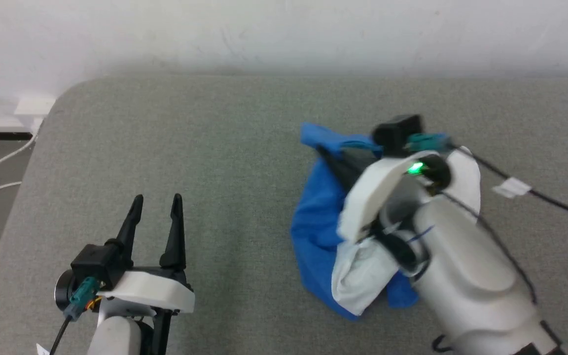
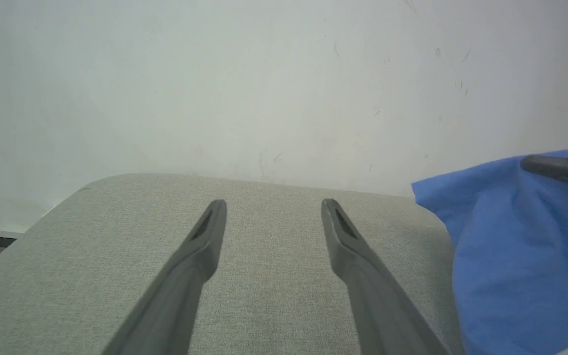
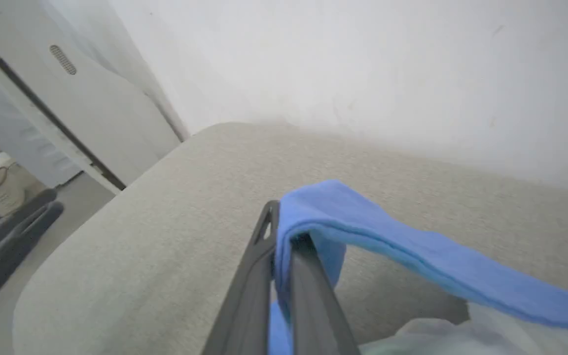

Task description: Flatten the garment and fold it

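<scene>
One grey surface (image 1: 190,148) bears the garment (image 1: 316,222), against a white wall (image 1: 284,29).

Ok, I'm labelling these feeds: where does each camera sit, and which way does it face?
Head view: on the head, looking down at the grey surface; both jaws show.
Left wrist view: along the open left jaws toward the wall.
Right wrist view: along the right jaws, shut on the garment.
All three share the garment.
</scene>
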